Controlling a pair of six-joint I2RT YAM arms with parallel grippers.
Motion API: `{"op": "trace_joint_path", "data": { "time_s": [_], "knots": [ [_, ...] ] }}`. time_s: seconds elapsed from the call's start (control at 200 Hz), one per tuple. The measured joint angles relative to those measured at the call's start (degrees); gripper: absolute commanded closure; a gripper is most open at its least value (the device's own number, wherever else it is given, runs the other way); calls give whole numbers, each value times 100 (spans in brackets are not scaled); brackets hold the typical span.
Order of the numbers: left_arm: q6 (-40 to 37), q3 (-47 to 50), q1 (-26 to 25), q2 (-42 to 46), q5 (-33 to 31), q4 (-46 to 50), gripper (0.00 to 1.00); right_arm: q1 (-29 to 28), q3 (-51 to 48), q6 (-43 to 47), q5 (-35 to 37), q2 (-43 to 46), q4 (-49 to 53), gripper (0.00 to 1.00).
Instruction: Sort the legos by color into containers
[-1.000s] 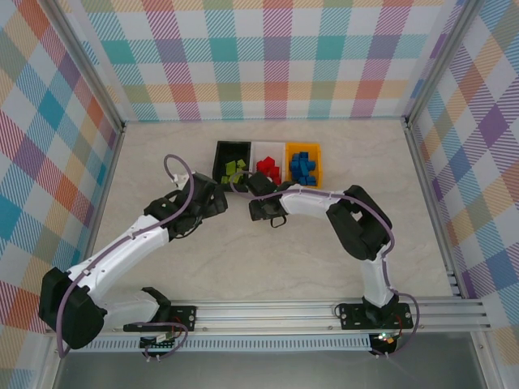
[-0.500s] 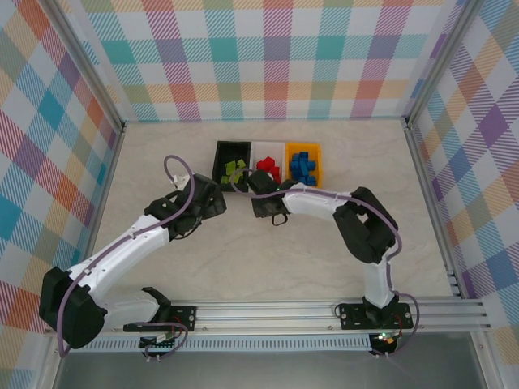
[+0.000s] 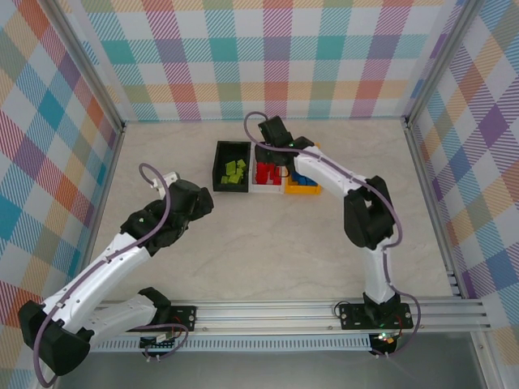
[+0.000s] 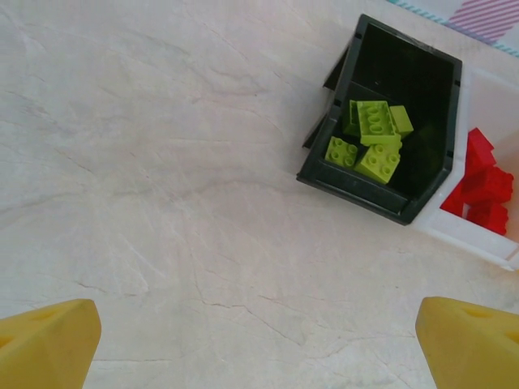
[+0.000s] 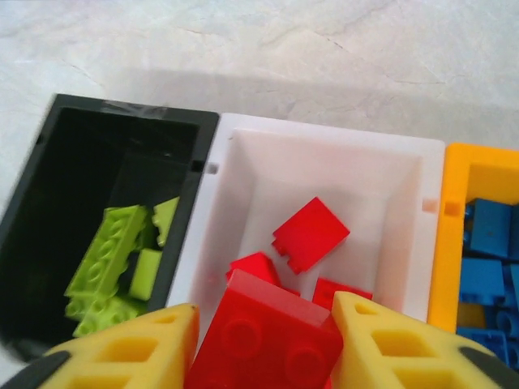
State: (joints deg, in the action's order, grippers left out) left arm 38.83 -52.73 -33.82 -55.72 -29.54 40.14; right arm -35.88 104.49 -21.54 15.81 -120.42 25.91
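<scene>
1. The bench (image 3: 268, 243): pale and marbled. Risk: a lego let go from too high may bounce over a rim and land on it.
2. Row of containers (image 3: 219, 162), upper centre of the top view: black bin (image 5: 49, 154), white bin (image 5: 324, 154) and orange-yellow bin (image 5: 478, 166), joined together. Risk: the shared walls are thin, so an off-centre release would likely send red among green or blue.
3. The right gripper (image 5: 266, 316), at the bottom of its wrist view: narrow, apparently clamping one red lego (image 5: 272, 344) above the white bin's near end.
4. The left gripper (image 4: 258, 316): wide and empty over bare bench, with the black bin at the upper right of its view.
5. Contents: green legos (image 5: 109, 259) in black, red legos (image 5: 310, 233) in white, blue legos (image 5: 486, 235) in orange-yellow.
</scene>
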Motion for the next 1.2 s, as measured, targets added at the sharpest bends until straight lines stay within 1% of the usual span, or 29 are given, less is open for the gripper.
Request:
{"op": "trace_joint_path", "data": {
  "time_s": [0.045, 0.09, 0.185, 0.265, 0.32, 0.36, 0.415, 0.47, 0.535, 0.57, 0.635, 0.72, 0.86, 0.985, 1.09, 1.2],
  "knots": [
    [2, 11, 0, 61, -87, 31, 0, 39, 127, 57, -2, -190, 61, 39],
    [7, 31, 0, 144, -199, 33, 0, 70, 190, 48, 0, -319, 118, 35],
    [28, 101, 20, 313, -481, 33, 0, 120, 195, 129, 4, -358, 162, 31],
    [33, 179, 26, 393, -789, -9, 0, 138, -9, 151, 2, -125, -98, 29],
    [-59, 317, 39, 439, -973, -190, 0, 142, -407, 170, -9, 249, -308, 28],
    [-214, 479, 83, 461, -1084, -437, 0, 142, -793, 168, -20, 636, -507, 25],
    [-470, 763, 214, 470, -1158, -868, 0, 142, -1414, 173, -59, 1287, -826, 18],
    [-767, 1062, 435, 387, -1198, -1366, 0, 140, -1996, 153, -48, 1950, -1147, 9],
    [-1132, 1355, 800, 138, -1182, -2024, 0, 140, -2505, 109, 7, 2610, -1440, 6],
    [-1298, 1443, 1001, -66, -1161, -2330, 0, 140, -2736, 94, 59, 2920, -1589, 0],
    [-1628, 1539, 1408, -605, -1143, -2911, 0, 140, -3073, 66, 212, 3344, -1773, 0],
    [-2063, 1609, 1790, -1270, -1075, -3595, 0, 140, -3587, 33, 470, 3740, -2020, 0],
    [-2815, 1788, 2070, -2168, -1034, -4699, 0, 142, -4465, -35, 962, 4205, -2061, 0],
    [-3254, 2221, 2192, -2564, -872, -5716, 0, 203, -4813, 22, 1373, 4542, -1923, 0],
    [-3464, 2361, 2277, -2811, -597, -6352, 0, 516, -5209, 258, 1611, 5064, -2061, 0],
    [-3600, 2365, 2330, -3152, -269, -7005, 0, 1132, -6142, 990, 1700, 5770, -2813, 0]
  ]
}}
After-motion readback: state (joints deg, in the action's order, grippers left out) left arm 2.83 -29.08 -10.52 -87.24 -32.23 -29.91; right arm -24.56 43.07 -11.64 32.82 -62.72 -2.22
